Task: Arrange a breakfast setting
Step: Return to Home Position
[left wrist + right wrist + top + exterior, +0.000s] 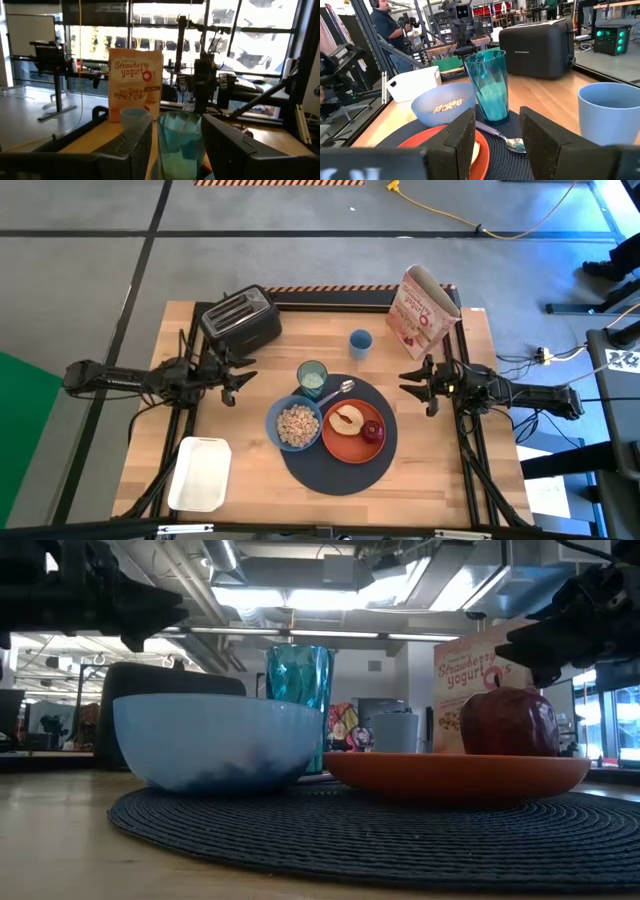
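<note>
The dark blue-grey round mat lies on the table's middle. On it rest the small blue bowl holding cereal, the orange plate with a red apple and a bagel half, and the metal spoon. The translucent green tumbler stands upright at the mat's far edge. My left gripper hangs open left of the tumbler. My right gripper hangs open right of the mat. Both are empty.
A black toaster stands at the far left. A white rectangular tray lies at the near left. A light blue cup and a strawberry yogurt cereal bag stand at the far side. A person shows beyond the table.
</note>
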